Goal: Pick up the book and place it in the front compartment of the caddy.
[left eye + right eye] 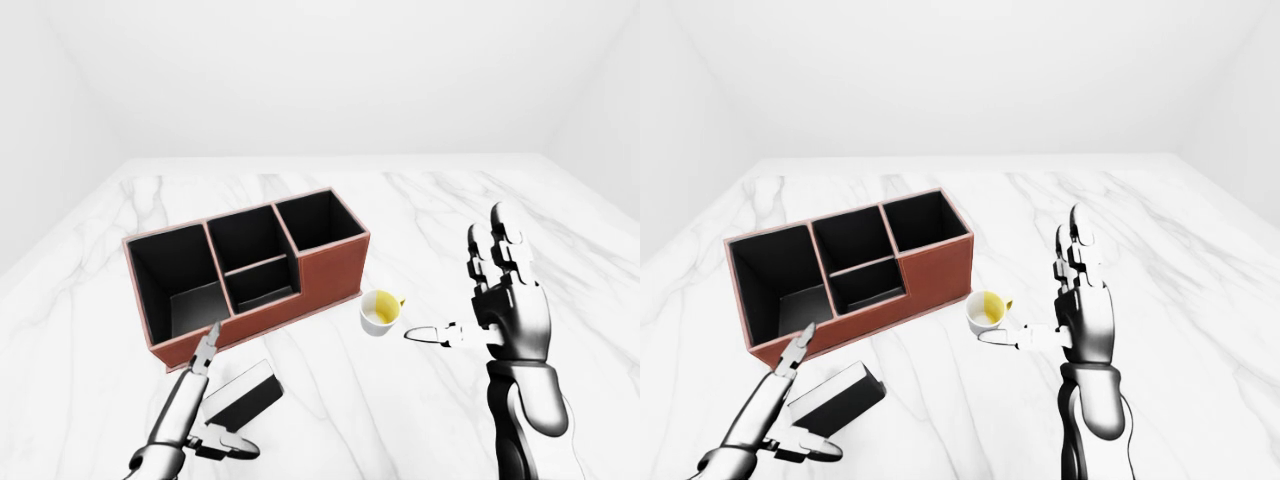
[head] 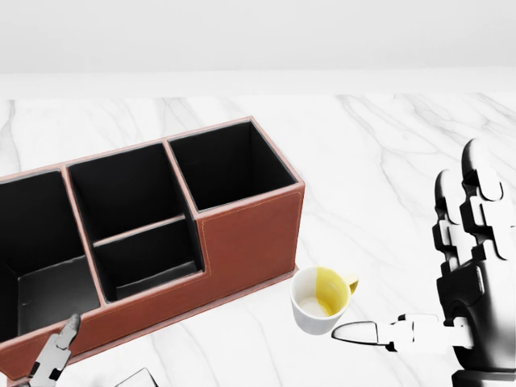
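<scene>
Book (image 1: pixel 240 397) flat, long axis lower-left to upper-right; left hand (image 1: pixel 200 415) fingers spread beside it.

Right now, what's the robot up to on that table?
The left hand is open and hovering over the book, which lies flat on the marble table just below the caddy in the left-eye view. The book isn't gripped yet. The right hand is open and upright beside the cup, holding nothing. The caddy's compartments look empty.
</scene>
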Motion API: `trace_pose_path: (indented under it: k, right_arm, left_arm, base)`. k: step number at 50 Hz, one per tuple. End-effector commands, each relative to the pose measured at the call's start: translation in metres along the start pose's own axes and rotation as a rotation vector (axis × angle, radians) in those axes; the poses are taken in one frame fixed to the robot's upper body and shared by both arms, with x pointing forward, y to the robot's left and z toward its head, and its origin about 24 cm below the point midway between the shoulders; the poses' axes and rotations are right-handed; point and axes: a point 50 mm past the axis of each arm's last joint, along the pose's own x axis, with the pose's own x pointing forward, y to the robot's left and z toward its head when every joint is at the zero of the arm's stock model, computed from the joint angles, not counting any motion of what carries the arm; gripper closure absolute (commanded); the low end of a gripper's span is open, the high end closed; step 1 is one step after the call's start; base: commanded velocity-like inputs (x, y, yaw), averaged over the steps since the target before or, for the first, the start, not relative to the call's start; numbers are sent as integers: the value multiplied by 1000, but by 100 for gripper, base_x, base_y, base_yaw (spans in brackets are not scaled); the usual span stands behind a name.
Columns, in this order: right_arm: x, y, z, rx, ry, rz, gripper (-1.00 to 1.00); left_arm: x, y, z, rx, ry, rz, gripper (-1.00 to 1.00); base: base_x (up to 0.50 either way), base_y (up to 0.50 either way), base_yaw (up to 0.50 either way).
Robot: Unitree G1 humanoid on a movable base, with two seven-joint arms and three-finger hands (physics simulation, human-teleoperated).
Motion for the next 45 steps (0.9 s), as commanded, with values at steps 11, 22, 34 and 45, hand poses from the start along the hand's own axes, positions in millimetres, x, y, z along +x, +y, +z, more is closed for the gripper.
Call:
trace_pose_path:
  k: [11,22,34,45]
  right_arm:
    - [-1,3,8,1,-31,-2,-99]
    - [-1,1,10,1,-41,-5,-99]
    - [-1,2,9,4,-37,-7,-99]
    - [-1,1,8,4,-33,-9,-99]
  left_arm:
    - [-2,-3,-20,-20,88,-16,-100]
    - [-3,-5,-33,-36,132,-12,-100]
    - [-1,-5,-42,-48,149,-10,-100]
    - [1,-5,-42,-63,139,-8,100]
  base:
    - [0,0,0]
    - [0,0,0]
    - [0,0,0]
    - [0,0,0]
